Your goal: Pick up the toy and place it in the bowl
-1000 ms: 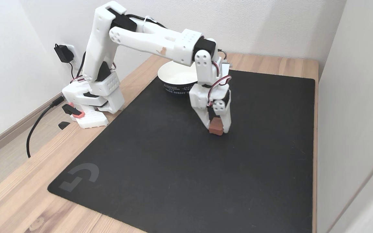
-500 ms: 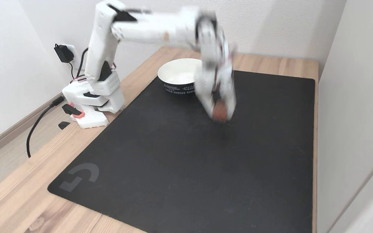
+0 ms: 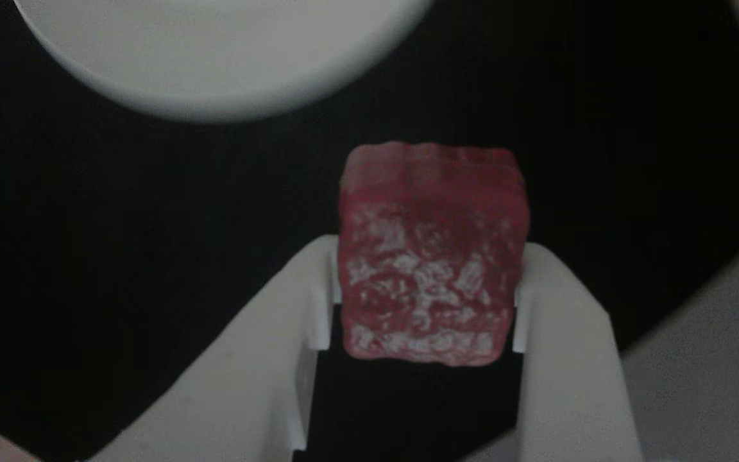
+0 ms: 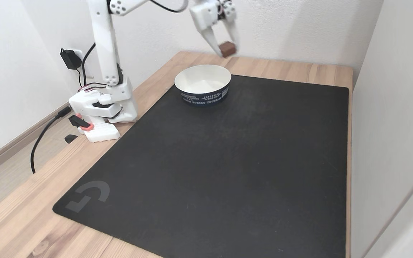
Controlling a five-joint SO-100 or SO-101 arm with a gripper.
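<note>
Clamped on the toy (image 4: 227, 49), the pincer (image 4: 226, 48) hangs high in the air in the fixed view, its 2 white fingers (image 4: 210, 38) pointing down and a little to the right, closed only as far as the block's width allows. In the other view the pincer (image 3: 424, 301) rises from the bottom edge and its fingers (image 3: 305, 301) press the left and right faces of the toy (image 3: 430, 256), whose far end juts out past the fingertips.

Going down in size from there: the wooden table (image 4: 296, 71) fills the fixed view between white walls, and a black mat (image 4: 228, 172) with a grey logo at its near left corner covers most of it. The white arm (image 4: 102, 43) stands on its base at the table's left edge, its upright link climbing out of the top of the picture. A black cable (image 4: 41, 139) trails off the left side, below a black plug in a wall socket.

At the mat's far left corner sits the bowl (image 4: 203, 86), white inside with a dark band of white lettering around the outside. The toy is above the bowl and appears past its far right rim. In the other view the bowl (image 3: 215, 58) shows as a pale curve at the top left, apart from the toy. The toy is a red-pink chunk with a bumpy, whitish-mottled surface.
</note>
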